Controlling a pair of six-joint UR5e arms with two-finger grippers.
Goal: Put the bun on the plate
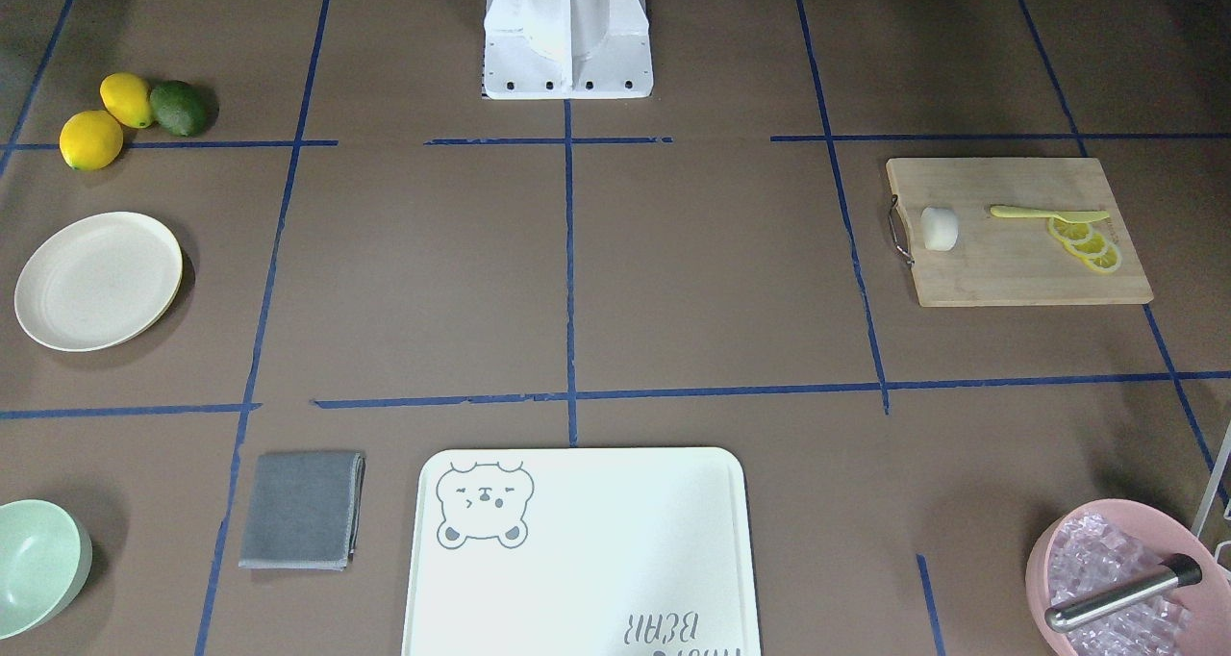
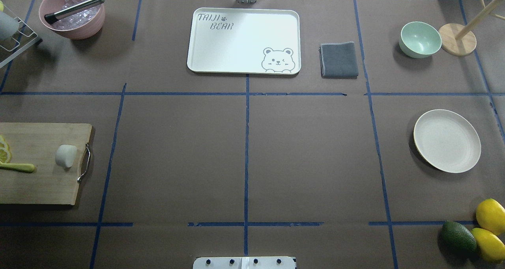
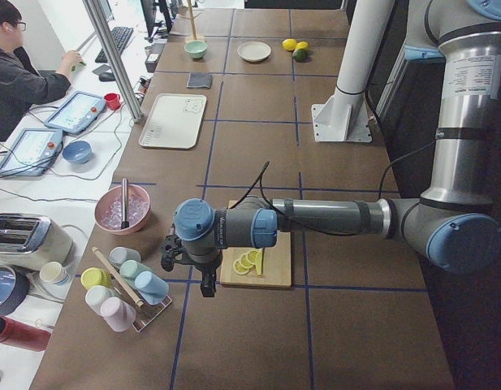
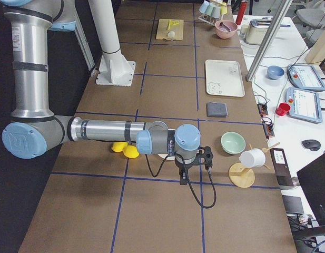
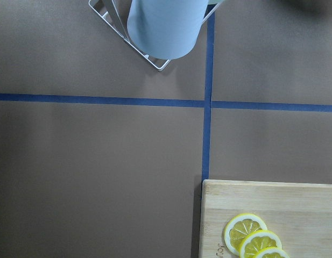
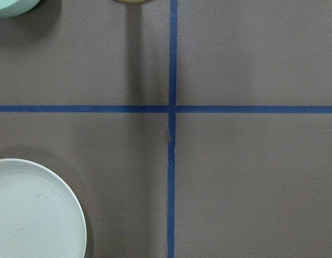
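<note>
The bun (image 1: 940,228) is a small white lump lying on a wooden cutting board (image 1: 1019,276), close to its metal handle; the overhead view shows the bun (image 2: 66,155) at the far left. The empty cream plate (image 1: 98,281) rests on the table at the opposite end, the plate (image 2: 447,141) being at the right in the overhead view. My left gripper (image 3: 185,272) hangs above the outer end of the board, and it is empty, though I cannot tell whether it is open or closed. My right gripper (image 4: 196,166) hovers beside the plate (image 6: 31,215), and it is also empty; whether it is open or closed is also unclear.
Lemon slices (image 1: 1087,242) and a yellow knife (image 1: 1048,214) share the board. A bear-print tray (image 2: 244,40), grey cloth (image 2: 339,60), mint bowl (image 2: 420,39), pink ice bowl (image 2: 73,16), two lemons and an avocado (image 2: 457,235) stand around. A person (image 3: 19,73) sits at a side desk.
</note>
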